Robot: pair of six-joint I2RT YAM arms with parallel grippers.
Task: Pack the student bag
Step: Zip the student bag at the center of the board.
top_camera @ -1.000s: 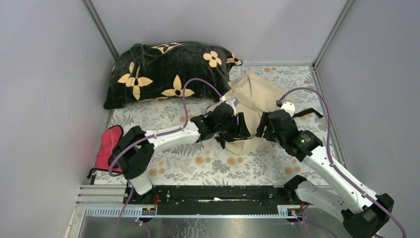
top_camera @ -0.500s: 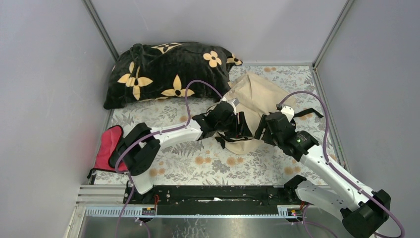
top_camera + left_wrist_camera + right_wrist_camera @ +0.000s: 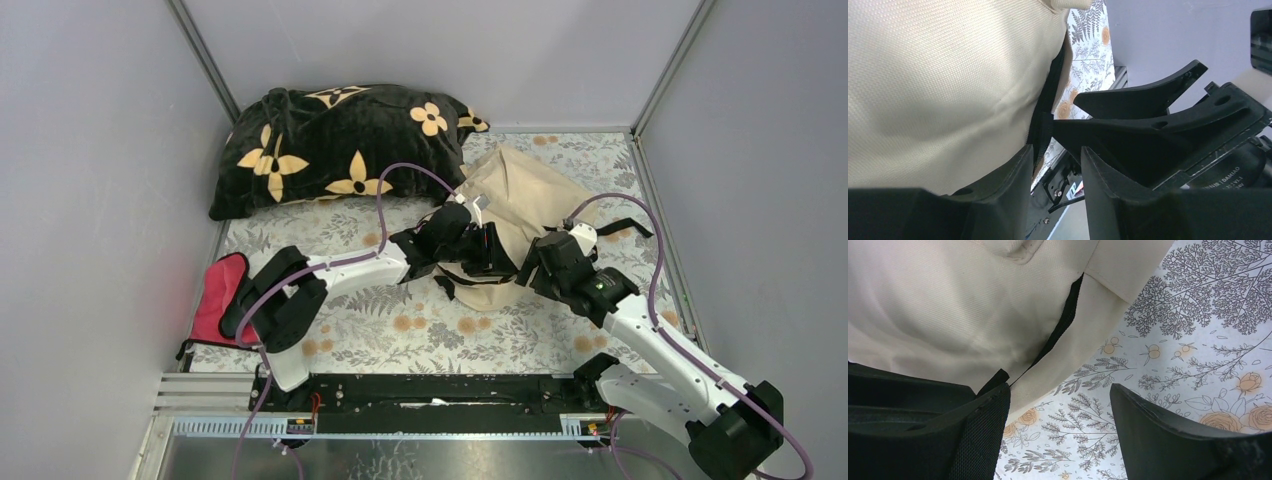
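The beige student bag [image 3: 522, 190] lies slumped at the back right of the flowered cloth. Both grippers meet at its near edge. My left gripper [image 3: 497, 254] reaches in from the left. In the left wrist view the left gripper [image 3: 1055, 162] is open by a narrow gap with nothing in it. The bag's fabric [image 3: 938, 90] fills the left, and a black strap [image 3: 1044, 120] runs just past the fingertips. My right gripper [image 3: 532, 266] stands wide open over the cloth [image 3: 1058, 407], its left finger [image 3: 983, 430] touching the bag's hem [image 3: 948, 305] by a black strap end [image 3: 994, 380].
A large black flower-patterned pillow [image 3: 340, 140] lies at the back left. A small red-and-black pouch [image 3: 218, 298] sits at the left edge. Grey walls close in three sides. The right gripper's black fingers [image 3: 1143, 97] crowd the left wrist view.
The left gripper's jaws have narrowed. The right gripper has moved a little nearer, still at the bag's near edge.
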